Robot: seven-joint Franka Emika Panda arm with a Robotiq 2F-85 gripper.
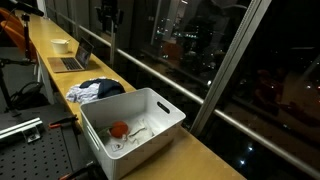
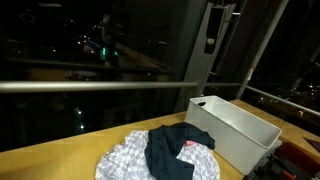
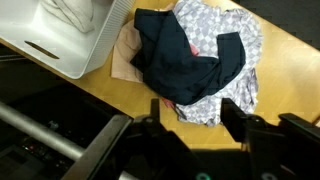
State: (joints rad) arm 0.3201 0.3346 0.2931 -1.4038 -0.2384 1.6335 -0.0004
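Note:
My gripper (image 3: 192,122) is open and empty, high above the wooden counter, with its two black fingers at the bottom of the wrist view. Just beyond the fingertips lies a pile of clothes: a dark navy garment (image 3: 180,55) on top of a grey-and-white patterned one (image 3: 228,35), with a beige cloth (image 3: 122,62) beside it. The pile also shows in both exterior views (image 1: 97,90) (image 2: 165,150). A white plastic bin (image 3: 62,52) (image 1: 165,107) (image 2: 238,128) stands next to the pile. It holds white cloth and a red item (image 1: 120,128).
The wooden counter (image 1: 200,150) runs along a dark window with a metal rail. A laptop (image 1: 72,60) and a white bowl (image 1: 61,45) sit farther down it. A black perforated bench (image 1: 30,150) lies beside the counter.

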